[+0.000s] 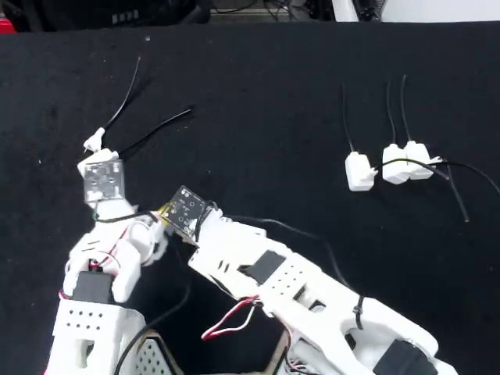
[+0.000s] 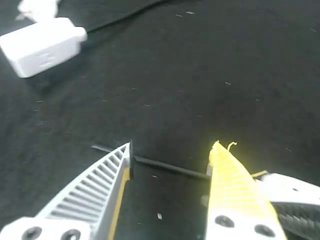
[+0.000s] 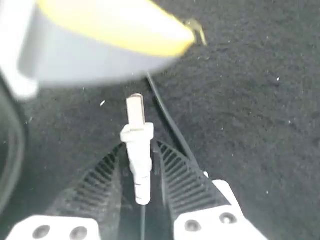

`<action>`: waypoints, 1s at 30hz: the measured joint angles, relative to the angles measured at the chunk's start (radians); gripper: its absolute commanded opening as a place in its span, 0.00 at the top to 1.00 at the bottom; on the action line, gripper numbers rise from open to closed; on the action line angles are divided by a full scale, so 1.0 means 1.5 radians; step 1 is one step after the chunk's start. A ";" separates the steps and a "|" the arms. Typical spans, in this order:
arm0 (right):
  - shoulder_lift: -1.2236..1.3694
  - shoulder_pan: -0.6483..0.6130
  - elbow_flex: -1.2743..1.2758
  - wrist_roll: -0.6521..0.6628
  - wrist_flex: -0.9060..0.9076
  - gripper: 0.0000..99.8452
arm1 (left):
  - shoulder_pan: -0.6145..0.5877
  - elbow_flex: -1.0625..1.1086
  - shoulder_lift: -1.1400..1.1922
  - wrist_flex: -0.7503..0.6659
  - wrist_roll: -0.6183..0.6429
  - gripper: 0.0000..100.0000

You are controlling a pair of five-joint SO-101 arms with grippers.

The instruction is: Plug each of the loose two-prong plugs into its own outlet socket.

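Black felt (image 1: 266,94) covers the table. Both arms stand at its near edge, with their grippers left of centre.

The right gripper (image 3: 139,146) is clamped on a white plug (image 3: 136,135), which stands lengthwise between the two ribbed fingers with its metal end pointing away from the wrist. Only one prong can be made out, seen edge-on, and the plug's tail end disappears between the fingers. A thin black cord (image 3: 167,117) lies on the felt just beyond it. Above the plug looms a blurred grey and yellow finger (image 3: 110,35) of the left arm, too close to read in detail.

The left gripper (image 2: 170,150) has its fingers spread wide with nothing between them, and the black cord crosses the felt beneath the gap. Farther off lies a white block (image 2: 42,47) with a dark cord. Whether it is a plug or a socket is hard to tell.

From above, both sets of fingertips are hidden under the left camera mount (image 1: 101,180) and the right camera mount (image 1: 186,209), which sit near each other. Three white sockets (image 1: 394,166) lie together toward the right edge, well apart from the arms. A thin cord runs from each toward the far edge, and a thicker cable (image 1: 469,172) is cut off at the right edge.
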 measured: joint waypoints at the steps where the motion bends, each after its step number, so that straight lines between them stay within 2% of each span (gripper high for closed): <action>1: 0.000 0.000 0.001 0.000 -0.004 0.99 | 0.011 0.000 0.000 0.000 0.000 0.74; 7: -0.010 0.000 0.008 -0.003 -0.011 0.99 | 0.049 0.020 -0.001 0.000 0.000 0.74; 16: -0.213 -0.002 0.054 -0.003 0.076 0.99 | 0.051 0.026 -0.010 -0.005 -0.021 0.74; 20: -0.268 -0.002 0.080 -0.003 0.079 0.99 | 0.051 0.026 -0.010 -0.005 -0.021 0.74; 30: -0.280 -0.002 0.084 -0.003 0.080 0.99 | 0.051 0.029 -0.011 -0.006 -0.021 0.74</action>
